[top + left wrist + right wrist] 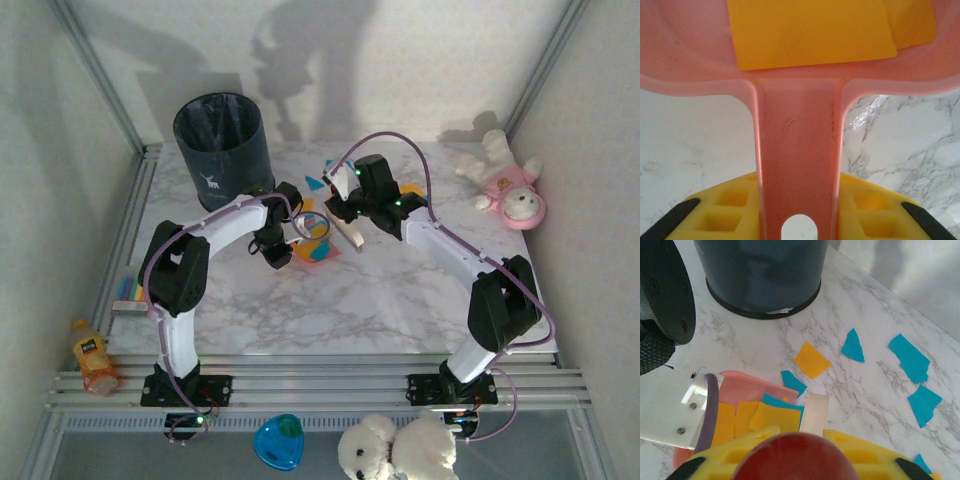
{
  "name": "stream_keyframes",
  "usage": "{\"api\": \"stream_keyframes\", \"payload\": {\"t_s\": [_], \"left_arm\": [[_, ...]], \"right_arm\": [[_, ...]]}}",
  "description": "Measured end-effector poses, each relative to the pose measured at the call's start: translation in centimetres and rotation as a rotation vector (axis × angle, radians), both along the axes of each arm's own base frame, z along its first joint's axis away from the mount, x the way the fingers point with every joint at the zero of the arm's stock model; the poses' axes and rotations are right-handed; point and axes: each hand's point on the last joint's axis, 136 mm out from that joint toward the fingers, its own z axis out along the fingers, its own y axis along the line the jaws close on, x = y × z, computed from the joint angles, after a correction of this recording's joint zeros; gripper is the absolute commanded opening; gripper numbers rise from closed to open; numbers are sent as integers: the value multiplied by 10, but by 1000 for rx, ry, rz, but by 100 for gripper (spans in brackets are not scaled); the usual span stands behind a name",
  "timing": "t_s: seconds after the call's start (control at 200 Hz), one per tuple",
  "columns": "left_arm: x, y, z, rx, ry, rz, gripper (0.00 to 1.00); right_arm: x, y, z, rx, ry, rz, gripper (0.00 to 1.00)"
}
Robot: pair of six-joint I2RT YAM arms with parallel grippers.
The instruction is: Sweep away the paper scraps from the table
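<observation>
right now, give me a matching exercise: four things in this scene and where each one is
Things:
1 pink dustpan
2 red-handled brush
3 dark bin
4 plush toy in pink

Places:
a far right corner of the table
b in the left gripper
c far left corner of the table
d in the right gripper

Pairs: 1-b; 2-d; 3-c; 4-a

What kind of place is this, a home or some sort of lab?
Most likely a robotics lab test cell: a left arm and right arm bolted to a metal-rail frame at the table edge, white panels around it, and props like plush toys and a bin.
</observation>
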Motion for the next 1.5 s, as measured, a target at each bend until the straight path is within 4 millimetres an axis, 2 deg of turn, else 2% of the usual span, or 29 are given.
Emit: {"api": "stream_keyframes", "payload": {"t_s": [0.235,0.406,0.556,0.691,0.976,1.152,1.502], "left_arm": [[0,0,0,0,0,0,16],[0,0,0,0,0,0,16],[0,0,0,0,0,0,16],[0,0,0,-1,-1,-1,16],[0,0,0,0,-1,-1,16],[0,0,0,-1,0,-1,16],[0,0,0,-1,-1,-1,15]], "right_arm": [[14,-6,3,3,-34,-82,0],[32,-3,-8,-11,-36,-125,0],[38,3,-21,-27,-15,-120,0],[35,11,-26,-22,2,-85,0],[14,33,-26,23,48,45,0],[8,35,-22,36,55,70,0],[-1,34,8,77,15,80,0]]}}
